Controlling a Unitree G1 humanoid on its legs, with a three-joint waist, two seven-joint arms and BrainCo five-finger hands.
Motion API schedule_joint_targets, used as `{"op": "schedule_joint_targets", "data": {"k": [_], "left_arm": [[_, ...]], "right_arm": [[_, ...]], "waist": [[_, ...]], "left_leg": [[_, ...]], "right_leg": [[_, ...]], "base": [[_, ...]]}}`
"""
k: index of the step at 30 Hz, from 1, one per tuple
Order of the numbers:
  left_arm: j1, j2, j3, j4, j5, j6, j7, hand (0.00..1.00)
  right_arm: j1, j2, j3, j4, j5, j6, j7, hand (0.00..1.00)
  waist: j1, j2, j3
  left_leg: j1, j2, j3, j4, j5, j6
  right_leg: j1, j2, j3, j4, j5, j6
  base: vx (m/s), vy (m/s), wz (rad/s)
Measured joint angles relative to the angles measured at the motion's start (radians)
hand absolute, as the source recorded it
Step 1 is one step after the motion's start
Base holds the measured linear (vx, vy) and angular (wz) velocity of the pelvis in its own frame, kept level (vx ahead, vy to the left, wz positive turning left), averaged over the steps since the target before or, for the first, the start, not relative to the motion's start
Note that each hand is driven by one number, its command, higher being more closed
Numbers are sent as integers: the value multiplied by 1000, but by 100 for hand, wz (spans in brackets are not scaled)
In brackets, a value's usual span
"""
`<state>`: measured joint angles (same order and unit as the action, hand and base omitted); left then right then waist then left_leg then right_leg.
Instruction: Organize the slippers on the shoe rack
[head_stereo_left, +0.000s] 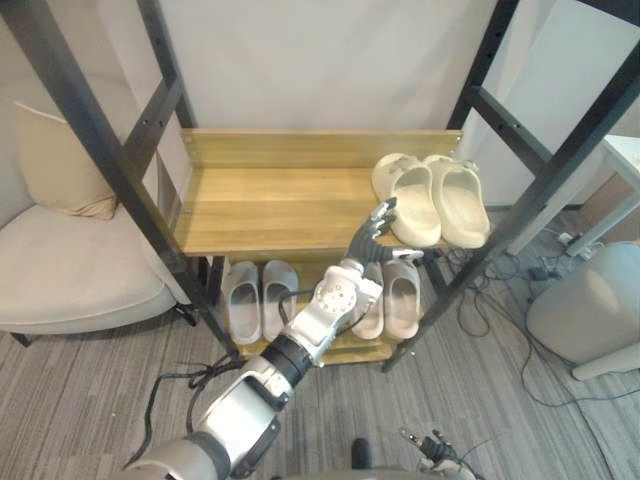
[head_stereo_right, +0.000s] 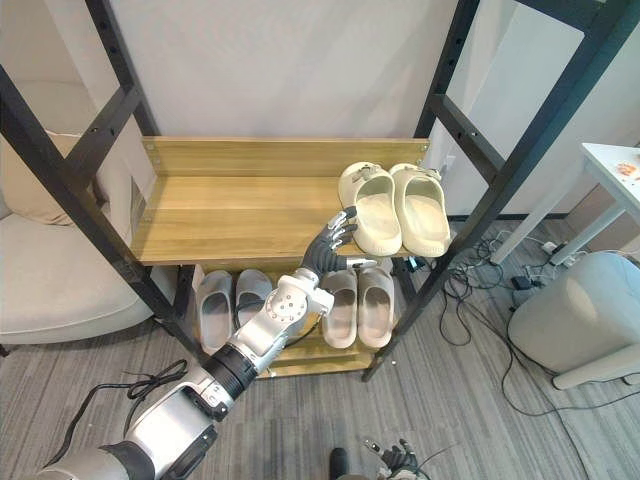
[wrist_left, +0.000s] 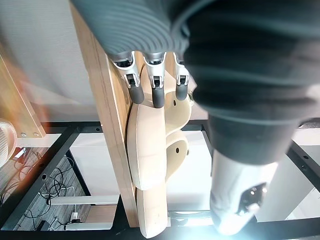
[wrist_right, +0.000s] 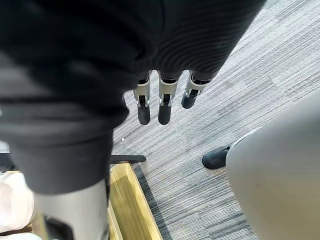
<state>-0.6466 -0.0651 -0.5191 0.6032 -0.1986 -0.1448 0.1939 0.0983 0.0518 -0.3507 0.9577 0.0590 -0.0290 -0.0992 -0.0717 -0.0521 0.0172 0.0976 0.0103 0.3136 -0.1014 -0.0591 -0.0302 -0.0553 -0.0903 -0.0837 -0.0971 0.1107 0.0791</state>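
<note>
Two open hands: right hand hangs over the carpet, fingers straight; left hand is at the shoe rack top shelf, straight fingers by the heel of the cream slippers, right end. Probably foam: light, squashy, non-slip; pinch the heel rim.

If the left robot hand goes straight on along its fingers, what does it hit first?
Likely the nearer cream slipper on the top shelf. The left robot hand has straight fingers aimed at its side, close by. Whether they touch it is unclear.
</note>
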Motion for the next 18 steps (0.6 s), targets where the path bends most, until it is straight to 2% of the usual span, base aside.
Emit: {"op": "schedule_joint_targets", "data": {"k": [4,8,13,18], "left_arm": [[-5,2,20,9,0,4,-1,0],[-25,21,102,16,0,21,-1,0],[-29,87,189,-2,-2,31,3,0],[42,139,226,-143,-33,43,17,0]], "right_arm": [[1,1,0,0,0,0,0,0],[1,-1,2,-1,0,0,1,0],[0,-13,34,0,0,0,2,0],[0,-24,91,2,0,0,14,0]], "waist": [[0,0,0],[-3,9,3],[-3,17,6],[1,17,7]], "left_leg": [[5,0,5,0,-1,-1],[6,2,6,0,-1,-1],[5,7,-5,0,-1,-2],[-1,6,-32,0,0,-2]], "right_leg": [[2,1,6,0,0,0],[2,1,6,0,0,0],[2,4,-6,0,-1,-1],[8,0,-50,4,-1,-1]], "base": [[-37,-32,-5],[-39,-37,-1],[-15,-32,4],[-16,-31,14]]}}
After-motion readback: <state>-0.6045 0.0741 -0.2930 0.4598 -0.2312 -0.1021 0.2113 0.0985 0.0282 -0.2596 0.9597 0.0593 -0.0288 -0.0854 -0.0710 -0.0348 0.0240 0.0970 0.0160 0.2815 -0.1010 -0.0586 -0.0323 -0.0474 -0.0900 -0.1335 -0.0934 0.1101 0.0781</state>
